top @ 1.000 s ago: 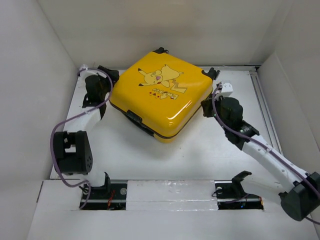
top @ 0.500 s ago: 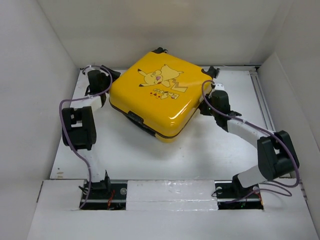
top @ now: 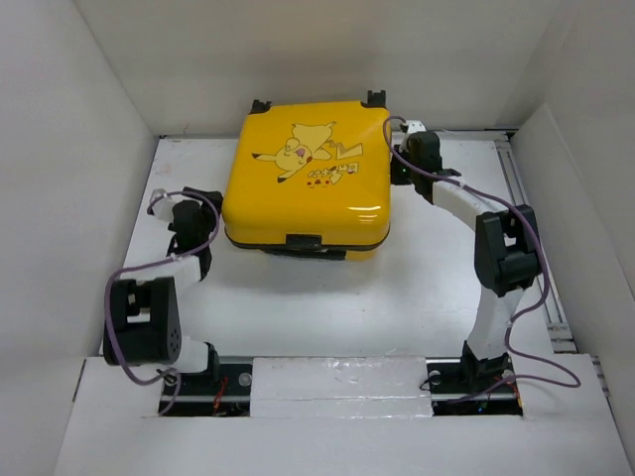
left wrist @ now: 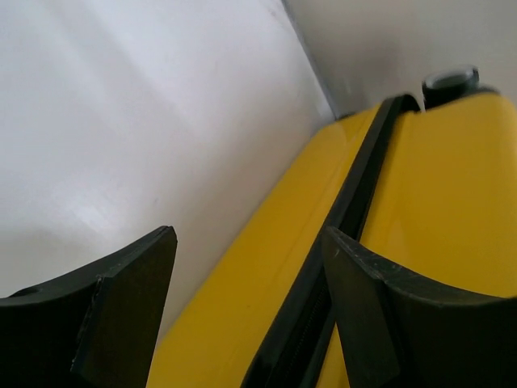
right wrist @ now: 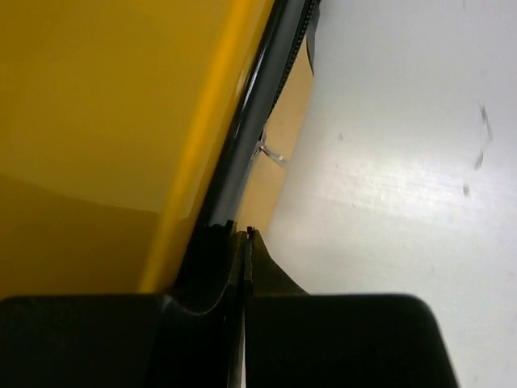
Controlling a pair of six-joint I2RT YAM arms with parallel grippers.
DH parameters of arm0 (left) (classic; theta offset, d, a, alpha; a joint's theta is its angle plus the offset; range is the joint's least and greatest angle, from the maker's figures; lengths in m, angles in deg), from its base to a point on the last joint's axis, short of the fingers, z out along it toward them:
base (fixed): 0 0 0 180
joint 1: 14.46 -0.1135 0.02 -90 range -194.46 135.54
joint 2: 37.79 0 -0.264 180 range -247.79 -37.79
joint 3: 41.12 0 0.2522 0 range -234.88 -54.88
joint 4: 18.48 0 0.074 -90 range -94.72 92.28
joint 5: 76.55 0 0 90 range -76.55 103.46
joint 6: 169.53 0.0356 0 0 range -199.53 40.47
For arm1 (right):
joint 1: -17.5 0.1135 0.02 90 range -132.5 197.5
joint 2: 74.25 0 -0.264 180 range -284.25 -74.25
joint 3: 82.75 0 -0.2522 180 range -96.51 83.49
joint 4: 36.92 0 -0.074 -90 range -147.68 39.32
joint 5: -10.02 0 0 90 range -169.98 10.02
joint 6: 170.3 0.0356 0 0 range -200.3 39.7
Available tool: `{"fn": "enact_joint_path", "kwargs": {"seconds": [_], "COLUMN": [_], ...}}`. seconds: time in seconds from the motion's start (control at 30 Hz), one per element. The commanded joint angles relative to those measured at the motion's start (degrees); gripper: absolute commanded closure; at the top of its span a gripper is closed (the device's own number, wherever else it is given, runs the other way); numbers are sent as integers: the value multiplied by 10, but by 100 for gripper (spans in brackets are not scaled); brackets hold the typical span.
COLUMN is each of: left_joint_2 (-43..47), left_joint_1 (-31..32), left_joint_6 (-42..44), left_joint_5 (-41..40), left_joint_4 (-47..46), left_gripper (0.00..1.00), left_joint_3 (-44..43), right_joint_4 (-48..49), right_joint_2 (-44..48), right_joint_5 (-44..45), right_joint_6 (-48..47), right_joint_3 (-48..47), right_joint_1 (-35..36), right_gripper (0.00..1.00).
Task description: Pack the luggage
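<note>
The luggage [top: 308,178], a glossy yellow suitcase with a Pikachu print, lies closed and flat at the back middle of the table, its sides square to the table edges. My left gripper [top: 205,215] is open at its left front side. In the left wrist view the yellow shell [left wrist: 266,267] and black zipper seam [left wrist: 355,194] lie between my left gripper's [left wrist: 249,234] spread fingers. My right gripper [top: 400,167] is shut, its tips against the suitcase's right side. In the right wrist view my right gripper [right wrist: 246,236] touches the black seam [right wrist: 258,105].
White walls enclose the table on the left, back and right. A rail [top: 526,218] runs along the table's right edge. A caster wheel [left wrist: 449,81] shows at the suitcase's far corner. Two black wheels [top: 374,98] stick out at its back edge.
The suitcase has turned from a diamond stance to square and shifted toward the back wall. My left gripper came nearer along its left side; my right gripper moved back along its right side.
</note>
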Motion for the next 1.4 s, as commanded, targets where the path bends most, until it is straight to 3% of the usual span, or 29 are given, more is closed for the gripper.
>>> {"fn": "enact_joint_path", "kwargs": {"seconds": [0.0, 0.2, 0.5, 0.6, 0.63, 0.8, 0.9, 1.0, 1.03, 1.17, 1.2, 1.27, 1.33, 1.37], "left_joint_2": [77, 185, 403, 483, 504, 474, 421, 397, 389, 340, 327, 276, 232, 177], "left_joint_1": [111, 173, 256, 256, 256, 256, 256, 256, 248, 182, 172, 153, 106, 54], "left_joint_6": [78, 64, 30, 50, 72, 120, 133, 139, 139, 103, 126, 127, 49, 21], "left_joint_5": [174, 155, 17, -35, -79, -171, -165, -188, -188, -83, -39, -52, -16, 13], "left_joint_4": [20, 26, 164, 228, 240, 244, 227, 179, 152, 98, 79, 90, 99, 92], "left_gripper": [32, 33, 31, 22, 0, 0, 0, 0, 0, 0, 0, 1, 18, 27], "left_joint_3": [65, 130, 180, 158, 137, 62, 10, -9, -18, -44, -52, -82, -108, -108], "right_joint_4": [35, 8, -68, -82, -82, -4, 68, 115, 126, 205, 222, 210, 169, 157], "right_joint_2": [9, -14, -1, 29, 37, 170, 244, 352, 409, 560, 586, 658, 699, 717], "right_joint_5": [-219, -233, -193, -156, -148, -111, -101, -92, -92, -80, -65, -50, -33, -33], "right_joint_6": [-64, -64, -75, -60, -60, -21, -16, -33, -33, 17, 23, 31, 40, 46], "right_joint_3": [-89, -131, -153, -140, -135, -39, 40, 135, 164, 342, 375, 451, 504, 519], "right_joint_1": [95, 75, 27, 2, -11, -22, -22, 8, 16, 85, 101, 139, 170, 180], "right_gripper": [100, 93, 52, 45, 45, 44, 44, 55, 70, 99, 100, 100, 100, 100]}}
